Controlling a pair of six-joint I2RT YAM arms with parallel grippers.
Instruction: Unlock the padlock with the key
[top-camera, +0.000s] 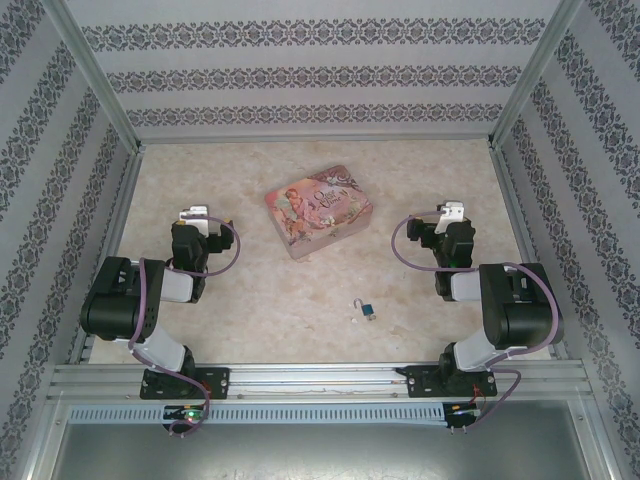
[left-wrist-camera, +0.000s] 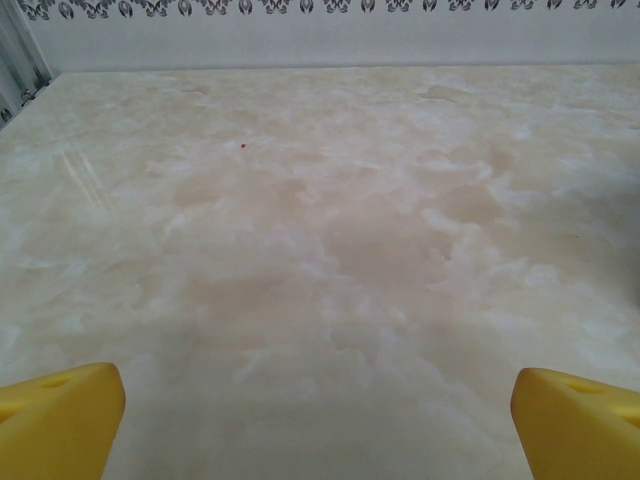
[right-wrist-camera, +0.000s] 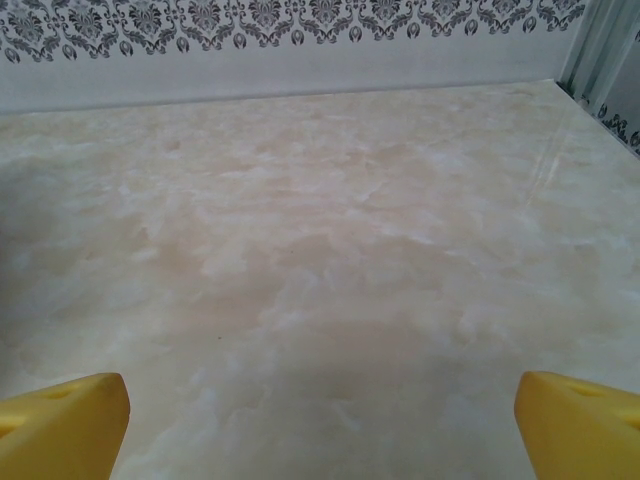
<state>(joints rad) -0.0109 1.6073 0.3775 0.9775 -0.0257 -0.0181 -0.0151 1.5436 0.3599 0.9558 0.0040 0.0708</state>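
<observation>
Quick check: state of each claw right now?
Left claw: open, holding nothing.
Right claw: open, holding nothing.

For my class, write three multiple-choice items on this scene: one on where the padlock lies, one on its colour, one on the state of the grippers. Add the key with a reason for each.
1. Where is the padlock?
A on the table, nearer the arm bases than the pink tin
B on the tin's lid
C in a gripper

2. The padlock's body is:
A red
B blue
C green

3. The left gripper and right gripper are:
A both shut
B one shut on the tin
C both open and empty

Key:
1 A: it lies on bare table below the tin in the top view.
2 B: the body is blue under a silver shackle.
3 C: the yellow fingers stand wide apart with nothing between them.
</observation>
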